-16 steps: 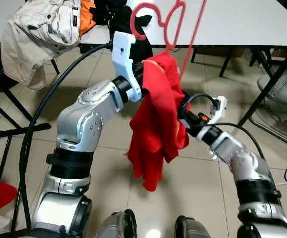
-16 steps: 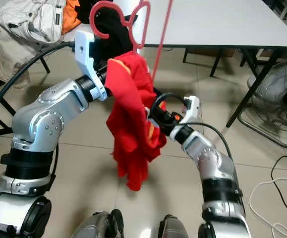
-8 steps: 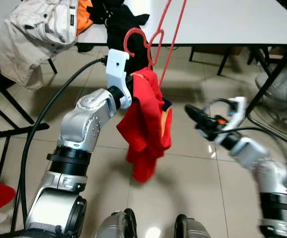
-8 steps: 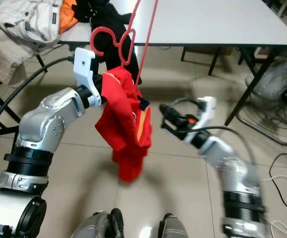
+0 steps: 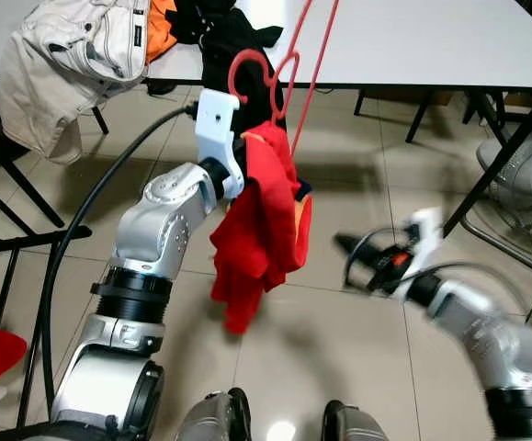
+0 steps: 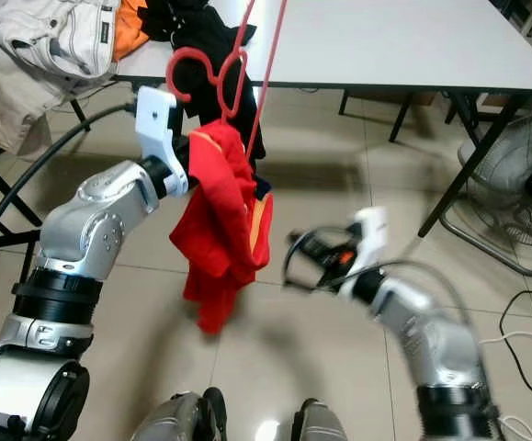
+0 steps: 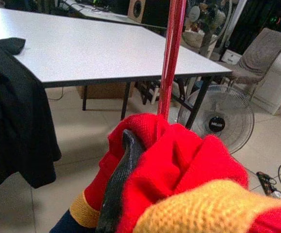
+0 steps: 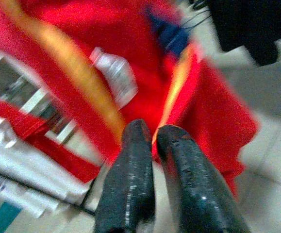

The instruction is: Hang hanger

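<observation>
while my left end effector (image 7: 130,160) grips the red hanger (image 5: 275,78) with its red garment (image 5: 264,230), my right end effector (image 8: 152,145), fingers together and empty, hangs apart; next i need it to take hold of the garment and work it onto the hanger's free arm.

This looks like a workroom or lab space rather than a lived-in home: long white counters (image 5: 449,46) on black metal legs stand on a pale tiled floor (image 5: 339,358), with a beige jacket (image 5: 73,55) and black and orange clothes heaped on one end. A standing fan (image 6: 523,188) sits on the floor beside the counter, loose cables (image 6: 509,354) trail over the tiles, and the left wrist view shows a grey chair (image 7: 264,53) and a speaker (image 7: 139,8) along the far side.
</observation>
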Robot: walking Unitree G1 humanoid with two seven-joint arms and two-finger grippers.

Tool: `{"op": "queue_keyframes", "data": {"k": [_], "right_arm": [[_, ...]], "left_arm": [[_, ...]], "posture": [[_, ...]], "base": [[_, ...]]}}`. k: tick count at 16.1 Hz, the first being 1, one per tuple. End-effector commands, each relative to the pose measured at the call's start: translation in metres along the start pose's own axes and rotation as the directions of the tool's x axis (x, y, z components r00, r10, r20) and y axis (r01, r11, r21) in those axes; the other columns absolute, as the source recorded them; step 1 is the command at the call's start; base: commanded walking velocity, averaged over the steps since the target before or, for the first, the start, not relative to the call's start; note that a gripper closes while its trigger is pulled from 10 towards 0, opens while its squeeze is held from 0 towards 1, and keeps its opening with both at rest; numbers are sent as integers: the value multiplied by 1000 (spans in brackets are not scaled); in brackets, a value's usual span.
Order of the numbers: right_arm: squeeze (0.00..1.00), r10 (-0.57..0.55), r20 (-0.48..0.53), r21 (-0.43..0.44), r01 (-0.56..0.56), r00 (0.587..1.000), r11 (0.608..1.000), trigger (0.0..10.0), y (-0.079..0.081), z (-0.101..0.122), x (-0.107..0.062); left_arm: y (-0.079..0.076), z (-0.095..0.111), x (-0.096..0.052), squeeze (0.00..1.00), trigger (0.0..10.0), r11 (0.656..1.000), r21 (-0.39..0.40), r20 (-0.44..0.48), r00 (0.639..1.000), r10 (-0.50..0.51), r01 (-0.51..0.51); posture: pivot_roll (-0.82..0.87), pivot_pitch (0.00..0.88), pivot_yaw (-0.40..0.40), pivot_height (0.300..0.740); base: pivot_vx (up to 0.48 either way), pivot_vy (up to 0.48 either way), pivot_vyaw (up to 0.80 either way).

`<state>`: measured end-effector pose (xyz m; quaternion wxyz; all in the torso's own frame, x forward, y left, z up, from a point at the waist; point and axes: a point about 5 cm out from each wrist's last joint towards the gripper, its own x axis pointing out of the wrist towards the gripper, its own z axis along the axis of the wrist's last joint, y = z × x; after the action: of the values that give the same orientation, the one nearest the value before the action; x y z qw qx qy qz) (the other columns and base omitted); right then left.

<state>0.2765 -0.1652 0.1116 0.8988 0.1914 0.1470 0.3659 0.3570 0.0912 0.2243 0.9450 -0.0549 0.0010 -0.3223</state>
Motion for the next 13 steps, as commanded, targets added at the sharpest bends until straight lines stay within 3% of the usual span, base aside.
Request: {"op": "queue_keyframes", "data": {"k": [1,8,10,12,13], "right_arm": [[1000,3,-53,-151,-11,999,989,10000,3,-9,5],[1000,4,-96,-270,-30,995,962,10000,12,-34,10],[1000,-21,-58,-335,1,998,942,10000,9,-32,9],[1000,-81,-83,-549,22,993,836,10000,6,-32,9],[1000,-81,-83,-549,22,993,836,10000,6,-32,9]], "left_arm": [[-8,23,3,0,10000,999,13,87,996,-34,33],[-13,24,4,0,10000,999,10,95,994,-52,52],[-15,23,5,0,10000,999,10,98,994,-55,54],[-15,23,5,0,10000,998,8,98,994,-57,56],[-15,23,5,0,10000,998,8,98,994,-57,56]], "posture": [[-214,96,45,740],[-221,106,43,740],[-222,109,44,740],[-225,109,45,740],[-225,109,45,740]], "base": [[0,0,0],[0,0,0],[0,0,0],[0,0,0],[0,0,0]]}}
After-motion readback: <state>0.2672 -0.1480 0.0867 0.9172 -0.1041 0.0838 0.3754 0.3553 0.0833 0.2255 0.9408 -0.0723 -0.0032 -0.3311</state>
